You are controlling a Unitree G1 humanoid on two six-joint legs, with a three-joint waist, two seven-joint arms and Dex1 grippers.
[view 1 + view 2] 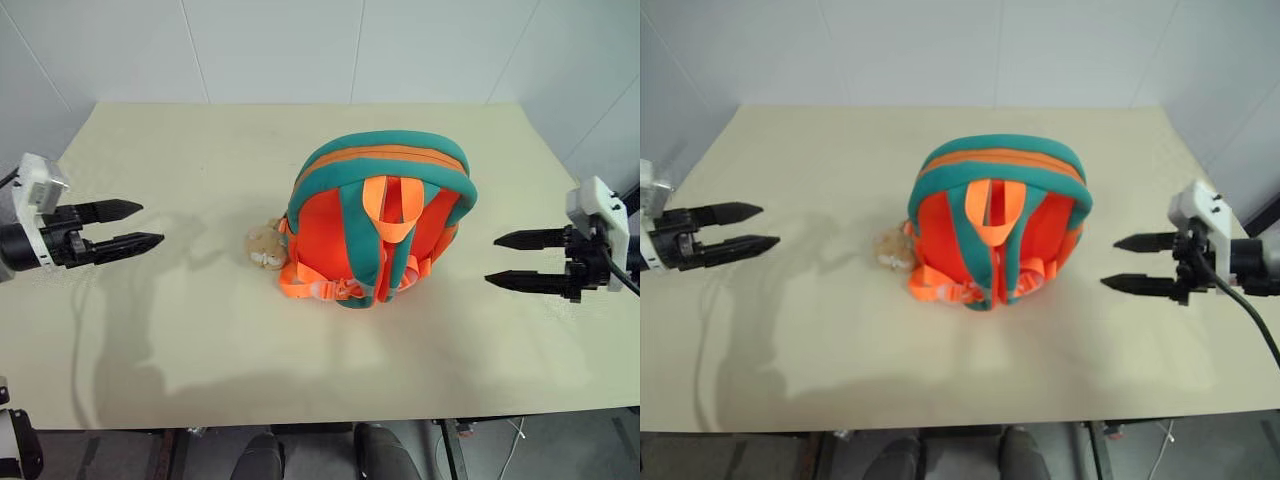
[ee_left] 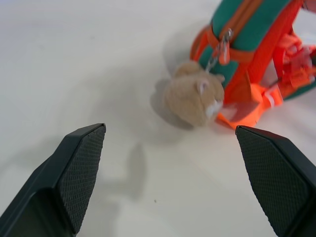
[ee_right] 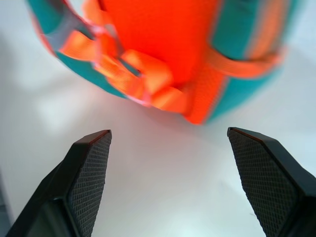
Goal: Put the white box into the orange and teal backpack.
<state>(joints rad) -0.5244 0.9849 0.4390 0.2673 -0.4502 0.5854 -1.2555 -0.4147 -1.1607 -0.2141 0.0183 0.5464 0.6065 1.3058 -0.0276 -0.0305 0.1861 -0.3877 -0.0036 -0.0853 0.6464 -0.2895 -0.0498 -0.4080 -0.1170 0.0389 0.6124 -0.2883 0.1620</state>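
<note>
A small, rounded child's backpack, orange in the body with teal edging and straps and orange webbing, stands upright near the middle of a pale cream table. Its strap side faces the robot and its top zip runs along the arched upper edge; from the head views that zip looks drawn closed, though the angle makes this hard to confirm. A small tan plush animal lies on the table just beside the bag's lower left corner, hanging from a clip on the zip pull in the left wrist view. The left gripper hovers off to the bag's left with its two black fingers spread apart and nothing between them. The right gripper hovers off to the bag's right, likewise spread wide and empty. Both point inward toward the bag from well apart, which suggests arms drawn clear of it rather than reaching for it. The flat white box of the task does not lie on the table; since the bag stands filled out and shut, it is most likely already inside.
</note>
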